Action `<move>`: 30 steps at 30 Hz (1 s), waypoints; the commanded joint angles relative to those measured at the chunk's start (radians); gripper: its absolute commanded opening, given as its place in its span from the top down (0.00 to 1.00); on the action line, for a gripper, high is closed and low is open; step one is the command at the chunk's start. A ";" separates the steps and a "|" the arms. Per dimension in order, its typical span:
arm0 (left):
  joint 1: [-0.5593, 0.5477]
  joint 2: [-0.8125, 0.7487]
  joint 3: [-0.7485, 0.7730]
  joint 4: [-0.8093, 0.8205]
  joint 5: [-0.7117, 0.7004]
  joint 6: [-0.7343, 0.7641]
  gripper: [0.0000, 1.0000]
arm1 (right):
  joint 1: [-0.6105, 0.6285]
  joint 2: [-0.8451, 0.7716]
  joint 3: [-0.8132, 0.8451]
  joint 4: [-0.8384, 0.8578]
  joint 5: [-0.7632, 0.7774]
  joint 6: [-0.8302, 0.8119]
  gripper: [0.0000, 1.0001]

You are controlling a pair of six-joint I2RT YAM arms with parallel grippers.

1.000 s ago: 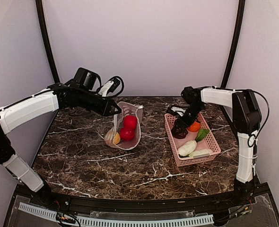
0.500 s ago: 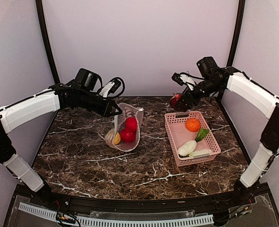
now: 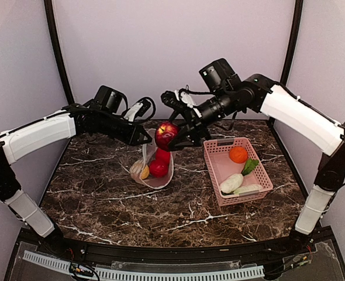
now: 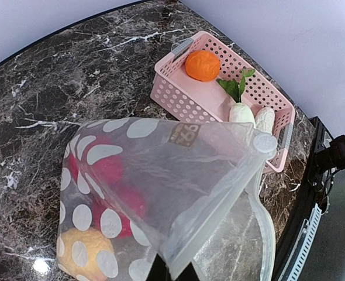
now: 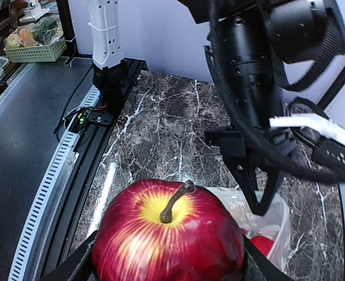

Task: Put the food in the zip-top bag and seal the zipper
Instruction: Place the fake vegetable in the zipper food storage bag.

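On veined dark marble bench (image 3: 178,211): limp clear zip-top bag (image 4: 161,175) with white dots, held up by its mouth edge in tightly pinched left tool (image 4: 172,272); perforated pink basket (image 3: 212,170) alongside. At bag mouth, clamped between right tool (image 3: 170,139) fingers: glossy round maroon apple (image 5: 169,234).

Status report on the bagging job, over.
Left end effector shut on zip-top bag, mouth held open. Right end effector shut on red apple, by the bag's mouth, not yet in. Orange in pink basket. Nothing seen blocking.
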 commanded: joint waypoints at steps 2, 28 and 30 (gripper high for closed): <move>0.007 0.027 0.016 -0.012 0.093 0.019 0.99 | 0.058 0.091 0.049 0.029 0.065 -0.024 0.40; 0.006 0.006 0.078 -0.100 0.280 -0.034 0.99 | 0.208 0.123 -0.107 0.126 0.408 -0.187 0.02; 0.005 0.009 0.074 -0.098 0.285 -0.036 0.99 | 0.211 0.109 -0.097 0.090 0.380 -0.176 0.01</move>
